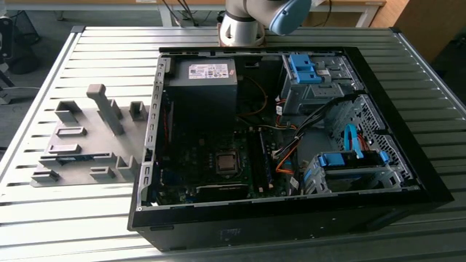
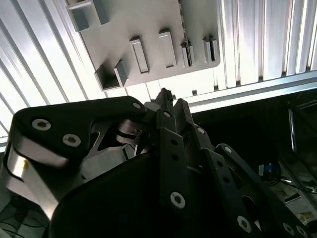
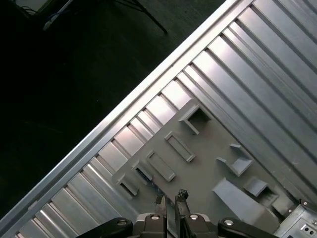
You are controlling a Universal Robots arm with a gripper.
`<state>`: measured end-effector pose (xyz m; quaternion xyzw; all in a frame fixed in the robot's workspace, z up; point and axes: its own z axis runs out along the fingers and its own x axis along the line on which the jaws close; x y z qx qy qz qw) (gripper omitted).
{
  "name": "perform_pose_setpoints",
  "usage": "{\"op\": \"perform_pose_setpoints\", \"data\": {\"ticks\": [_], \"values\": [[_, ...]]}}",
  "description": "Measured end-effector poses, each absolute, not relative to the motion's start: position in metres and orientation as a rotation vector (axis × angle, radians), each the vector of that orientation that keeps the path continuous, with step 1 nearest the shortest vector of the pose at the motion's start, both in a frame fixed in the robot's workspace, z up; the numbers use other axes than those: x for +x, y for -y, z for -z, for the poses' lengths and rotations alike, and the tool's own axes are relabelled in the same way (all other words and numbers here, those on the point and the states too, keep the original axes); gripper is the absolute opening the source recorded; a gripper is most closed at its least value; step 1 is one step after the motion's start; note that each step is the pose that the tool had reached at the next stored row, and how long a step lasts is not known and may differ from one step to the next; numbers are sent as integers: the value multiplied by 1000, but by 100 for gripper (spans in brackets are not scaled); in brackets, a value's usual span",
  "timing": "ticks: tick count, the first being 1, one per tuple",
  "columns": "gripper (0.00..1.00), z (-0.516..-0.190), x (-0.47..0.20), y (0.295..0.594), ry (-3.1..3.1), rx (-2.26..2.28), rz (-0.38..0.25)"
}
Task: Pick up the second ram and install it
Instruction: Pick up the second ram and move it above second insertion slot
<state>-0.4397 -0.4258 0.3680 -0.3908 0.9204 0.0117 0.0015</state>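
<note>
Gripper hovers above the grey holder tray, jaws pressed nearly together and holding nothing. The second ram sits in the tray below, long axis running across the exterior view.

The hand takes up the foreground, its black links and bolted joints fanning back from fingers drawn close together with nothing between them. Just beyond its tip lies a grey holder plate set with raised blocks, among them two slotted rectangles and an open box-shaped block. The plate rests on the ribbed metal counter. Beside the hand, past a pale rim, is the dark floor area beyond the counter, with cables and a small blue part.
</note>
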Motion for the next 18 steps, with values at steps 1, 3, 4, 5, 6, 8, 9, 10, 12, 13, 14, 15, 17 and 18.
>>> {"op": "perform_pose_setpoints", "data": {"ticks": [1,3,4,5,6,8,9,10,12,13,14,15,17,18], "values": [[22,-367,-440,426,-2878,-1253,-37],[22,-366,-440,426,-2855,-1304,-37],[22,-365,-440,426,-2844,-1330,-37],[22,-365,-440,426,-2832,-1356,-37],[22,-364,-440,426,-2819,-1383,-37],[22,-363,-440,426,-2794,-1433,-37],[22,-363,-440,426,-2781,-1458,-37],[22,-362,-440,426,-2768,-1483,-37],[22,-361,-440,426,-2741,-1532,-37],[22,-361,-440,426,-2728,-1555,-36],[22,-361,-440,426,-2716,-1576,-36],[22,-360,-440,426,-2705,-1595,-36],[22,-360,-440,426,-2692,-1616,-35],[22,-360,-440,426,-2692,-1616,-35]]}}
